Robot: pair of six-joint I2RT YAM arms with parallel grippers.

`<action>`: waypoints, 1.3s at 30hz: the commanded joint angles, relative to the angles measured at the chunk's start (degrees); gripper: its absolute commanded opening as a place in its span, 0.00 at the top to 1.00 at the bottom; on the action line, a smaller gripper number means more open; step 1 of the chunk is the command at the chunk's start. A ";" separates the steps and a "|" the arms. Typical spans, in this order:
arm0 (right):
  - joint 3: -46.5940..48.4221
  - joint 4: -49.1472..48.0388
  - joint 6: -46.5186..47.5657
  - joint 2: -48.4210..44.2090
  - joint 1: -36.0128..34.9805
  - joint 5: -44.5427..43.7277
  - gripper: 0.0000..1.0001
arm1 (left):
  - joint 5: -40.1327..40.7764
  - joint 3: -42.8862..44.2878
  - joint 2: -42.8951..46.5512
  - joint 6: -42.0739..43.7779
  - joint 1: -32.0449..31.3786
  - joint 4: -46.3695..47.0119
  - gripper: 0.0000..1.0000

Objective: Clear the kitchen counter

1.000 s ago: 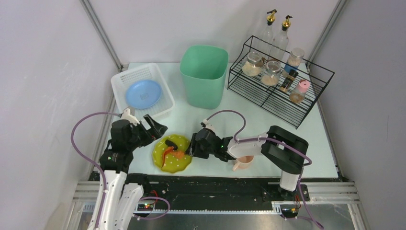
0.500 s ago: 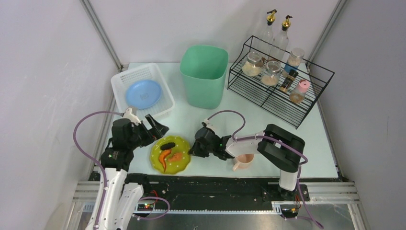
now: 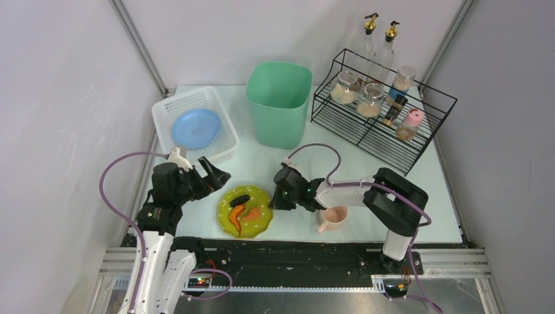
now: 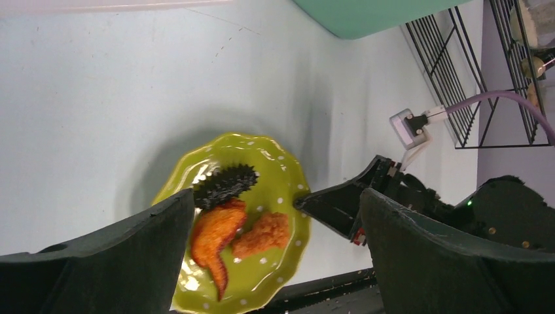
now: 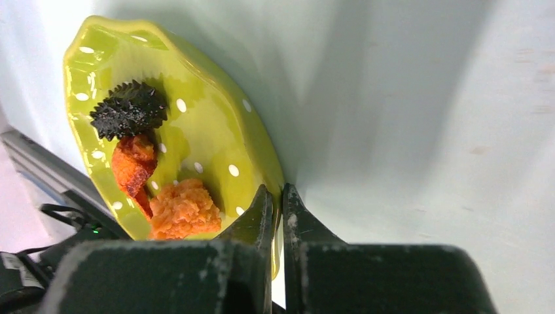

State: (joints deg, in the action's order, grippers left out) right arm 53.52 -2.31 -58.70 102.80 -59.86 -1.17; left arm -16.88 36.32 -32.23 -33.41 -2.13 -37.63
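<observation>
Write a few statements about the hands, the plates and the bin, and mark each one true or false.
1. The right hand is shut on the rim of the green plate. True.
2. The left hand is shut as well. False: it is open and holds nothing.
3. The blue plate lies in the white basket. True.
4. The green bin lies on its side. False: it stands upright.
5. The green plate is bare. False: three pieces of food lie on it.

right hand (image 5: 275,198) closed onto the rim of the green plate (image 5: 216,118), plate dragged slightly rightward
</observation>
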 commanded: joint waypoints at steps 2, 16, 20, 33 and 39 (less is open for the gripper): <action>0.20 4.82 6.85 -9.41 3.74 4.05 1.00 | -1.07 0.26 0.78 0.95 -0.24 0.98 0.00; 0.20 12.82 11.88 -22.41 9.46 12.59 1.00 | -1.60 0.14 1.11 0.89 -0.20 1.02 0.00; 0.20 13.76 11.94 -24.54 10.81 14.35 1.00 | -3.39 -0.12 0.83 0.59 -0.17 1.03 0.00; 7.57 21.97 14.26 -29.47 12.77 17.63 1.00 | -17.95 -3.87 3.23 -3.27 -0.19 1.97 0.00; 14.62 27.40 16.46 -30.22 14.94 18.59 1.00 | -23.60 -3.69 4.66 -2.98 -0.19 2.44 0.00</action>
State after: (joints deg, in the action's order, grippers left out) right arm 58.98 28.21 -41.91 76.82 -46.68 11.62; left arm -35.27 32.23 -29.15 -36.03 -2.13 -36.95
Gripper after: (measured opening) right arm 0.036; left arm 0.996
